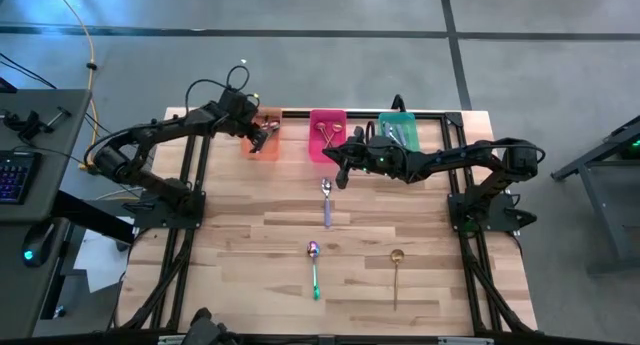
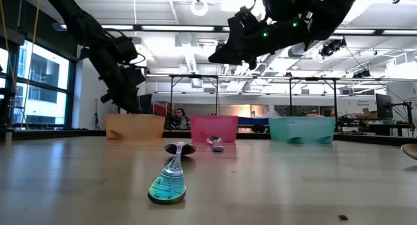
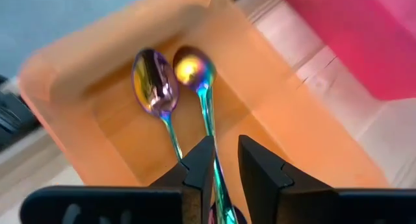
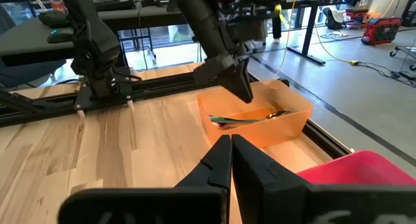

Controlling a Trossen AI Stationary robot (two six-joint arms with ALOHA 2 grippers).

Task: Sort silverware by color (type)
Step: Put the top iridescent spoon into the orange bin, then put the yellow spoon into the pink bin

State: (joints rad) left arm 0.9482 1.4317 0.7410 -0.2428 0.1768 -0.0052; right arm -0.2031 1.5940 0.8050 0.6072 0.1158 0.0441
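A wooden bench (image 1: pixel 250 265) carried three spoons: a green-handled spoon (image 1: pixel 314 269) and a gold spoon (image 1: pixel 397 275) near the front edge, a purple-handled one (image 1: pixel 327 202) mid-bench. Behind, the right tool (image 1: pixel 340 175) hovered clenched and empty; the left tool (image 3: pixel 221 169) stood slightly released over three iridescent spoons (image 3: pixel 175 87) in the orange bin (image 1: pixel 265 135).

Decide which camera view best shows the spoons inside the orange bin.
The left wrist view: three iridescent spoons fill it, lying in the orange bin. The right wrist view shows them small, the high view faintly; in the low view they cannot be made out.
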